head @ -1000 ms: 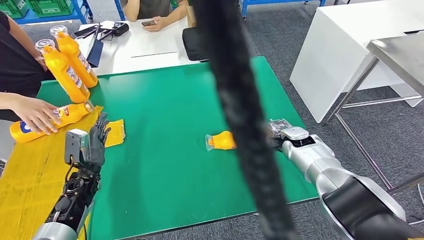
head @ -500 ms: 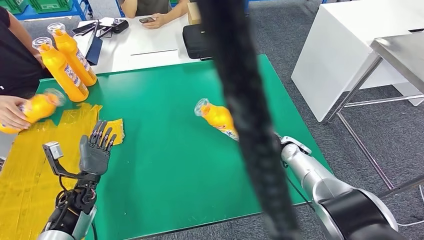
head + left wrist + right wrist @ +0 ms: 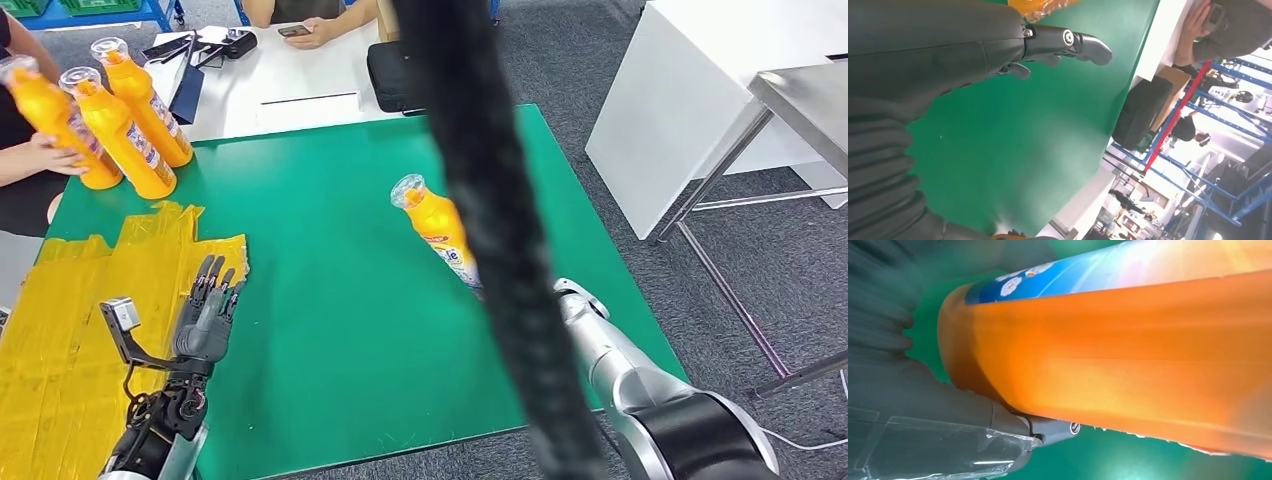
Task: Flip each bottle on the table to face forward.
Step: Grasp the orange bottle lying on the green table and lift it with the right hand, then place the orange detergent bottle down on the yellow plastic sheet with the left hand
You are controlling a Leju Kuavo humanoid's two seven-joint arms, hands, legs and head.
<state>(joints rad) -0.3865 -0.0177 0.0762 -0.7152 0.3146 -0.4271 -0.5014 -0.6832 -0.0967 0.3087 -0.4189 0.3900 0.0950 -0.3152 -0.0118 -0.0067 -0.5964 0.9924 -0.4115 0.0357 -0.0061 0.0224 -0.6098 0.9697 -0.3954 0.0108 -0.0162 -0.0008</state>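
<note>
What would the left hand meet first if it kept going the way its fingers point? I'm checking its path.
Probably the torn yellow sheet just beyond the left hand on the green mat. Depth is unclear, so the raised hand might pass above it.

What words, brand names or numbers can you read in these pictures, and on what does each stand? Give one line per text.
None can be read with certainty.
Held bottle, gripped by the right hand: red and blue label, lettering too blurred.
Same label, right wrist view: white flowers on blue, no legible words.
Two standing bottles: labels too small.
Bottle in a person's hand: label too small.
</note>
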